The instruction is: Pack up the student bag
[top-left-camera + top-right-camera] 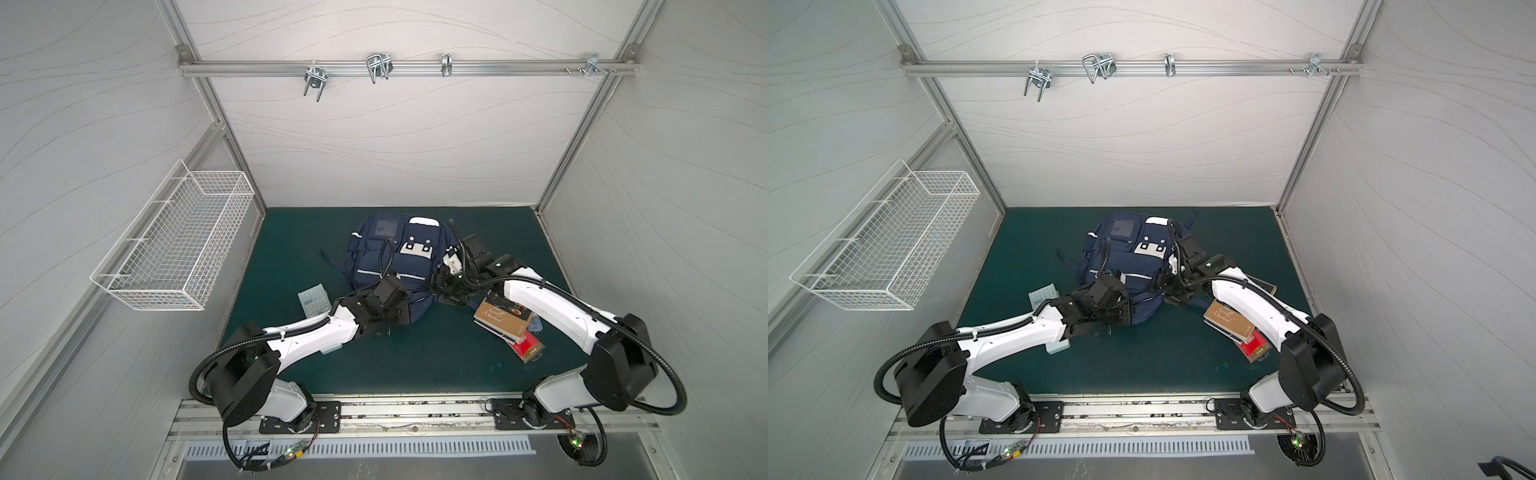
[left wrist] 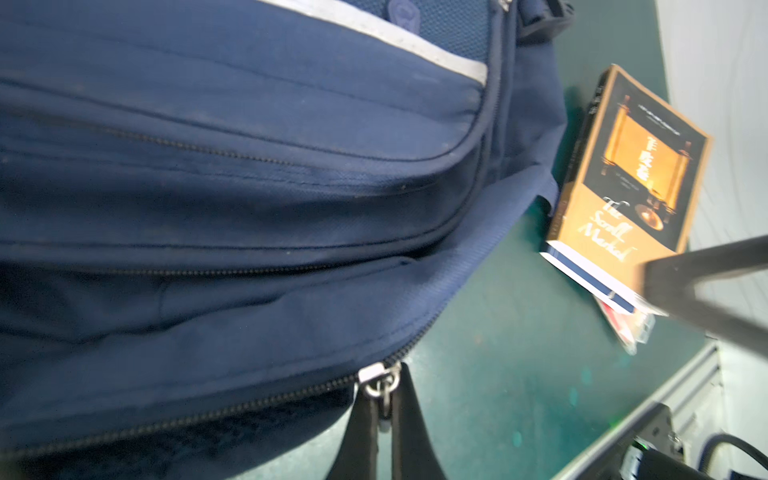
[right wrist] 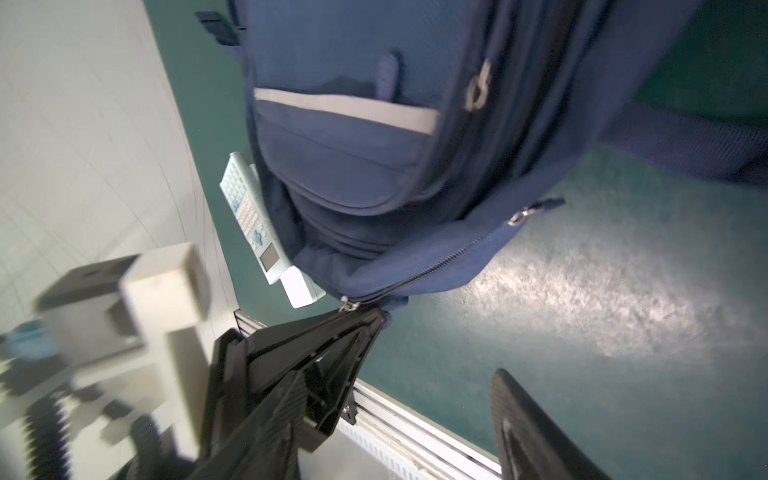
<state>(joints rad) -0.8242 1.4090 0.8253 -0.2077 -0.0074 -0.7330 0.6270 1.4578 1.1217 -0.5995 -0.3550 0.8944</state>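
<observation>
Top views, left to right: a flat pale-blue calculator (image 1: 312,299); a soft navy fabric backpack (image 1: 365,270) lying pockets-up at the middle of the green mat (image 1: 415,365), long axis toward the back wall; stacked rectangular books (image 1: 503,318). Wrist views show the left pincer (image 2: 384,399) clamped on its metal zipper pull (image 2: 385,392) and the right pincer (image 3: 398,376) with jaws apart.

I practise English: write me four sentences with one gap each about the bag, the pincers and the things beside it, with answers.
1. On the student bag, the left pincer is shut on the pull of a ___.
2. The right pincer is ___ and holds nothing.
3. In a top view the books lie to the ___ of the bag.
4. The calculator lies on the ___ mat.
Missing words: zipper, open, right, green.
</observation>
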